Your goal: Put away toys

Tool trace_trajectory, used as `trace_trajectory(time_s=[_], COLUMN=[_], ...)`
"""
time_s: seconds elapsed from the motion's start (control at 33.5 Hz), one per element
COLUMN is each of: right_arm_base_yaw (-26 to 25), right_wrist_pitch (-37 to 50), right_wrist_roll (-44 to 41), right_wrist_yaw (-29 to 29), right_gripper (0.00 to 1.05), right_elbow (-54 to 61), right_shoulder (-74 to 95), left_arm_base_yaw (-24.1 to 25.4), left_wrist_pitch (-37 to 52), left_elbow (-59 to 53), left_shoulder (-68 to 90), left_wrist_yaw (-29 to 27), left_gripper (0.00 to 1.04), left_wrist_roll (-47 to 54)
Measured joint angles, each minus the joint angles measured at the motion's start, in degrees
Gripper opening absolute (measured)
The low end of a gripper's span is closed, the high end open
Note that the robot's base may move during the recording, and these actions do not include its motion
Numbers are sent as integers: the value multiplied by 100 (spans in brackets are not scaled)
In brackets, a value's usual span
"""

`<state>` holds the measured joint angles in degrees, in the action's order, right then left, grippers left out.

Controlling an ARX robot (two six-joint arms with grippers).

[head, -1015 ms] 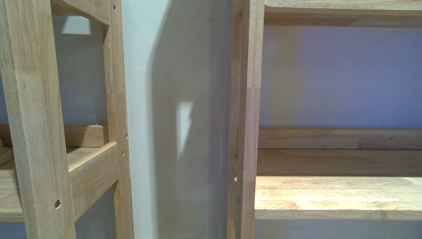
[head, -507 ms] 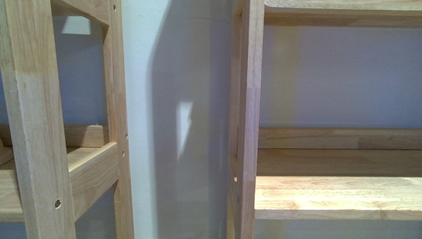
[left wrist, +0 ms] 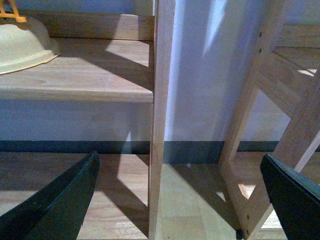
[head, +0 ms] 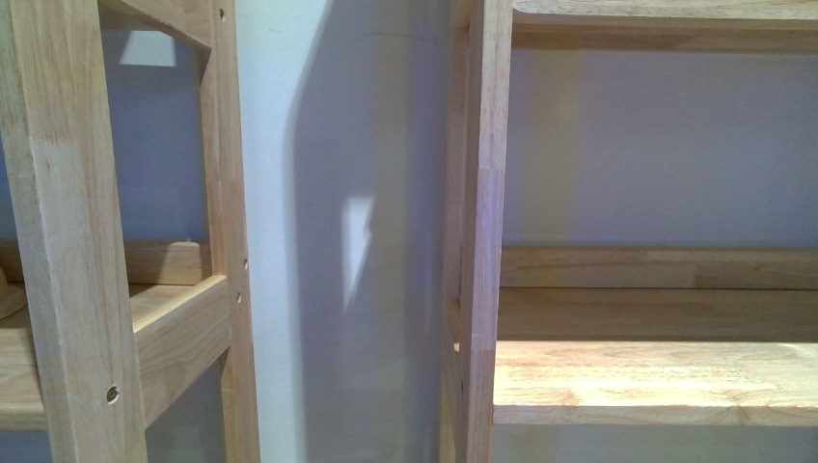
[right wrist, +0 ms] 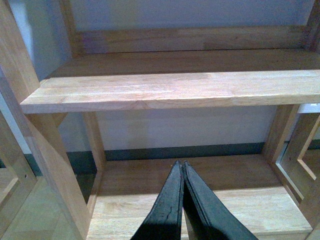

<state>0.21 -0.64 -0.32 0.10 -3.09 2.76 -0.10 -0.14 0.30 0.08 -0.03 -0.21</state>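
Nothing has shifted | left fingers spread, right fingers pressed together, empty | no toy beside wooden shelf.

— Any legible text, labels, brands or numbers on the wooden shelves or wall?
— None readable in any view. Bare wood and plain paint only.

1. The left gripper hangs with its two dark fingers spread wide apart, nothing between them.
2. A light wooden shelf board carries a cream rounded bowl-like object at its far end.
3. A pale wooden upright post stands between the fingers, above the light wooden floor.
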Motion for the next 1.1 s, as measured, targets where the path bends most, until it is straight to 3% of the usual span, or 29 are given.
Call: trace_trajectory(time_s=[0.54, 0.72, 0.93, 1.1], right_arm_base_yaw=[-7, -7, -7, -7], right_wrist_pitch=[44, 44, 44, 44], right_wrist_roll=[-7, 0, 0, 0], right_wrist_yaw=[0, 0, 0, 0], right_gripper=[4, 28, 69, 92], right_elbow=[260, 260, 260, 260], right_shoulder=[-258, -262, -262, -262], left_arm_base_yaw=[0, 0, 0, 0], left_wrist_pitch=[0, 0, 0, 0], left_elbow=[0, 0, 0, 0], left_shoulder=[0, 0, 0, 0], left_wrist_yaw=[2, 0, 0, 0], left_gripper=[99, 99, 99, 99], left_wrist_roll=[2, 2, 2, 0])
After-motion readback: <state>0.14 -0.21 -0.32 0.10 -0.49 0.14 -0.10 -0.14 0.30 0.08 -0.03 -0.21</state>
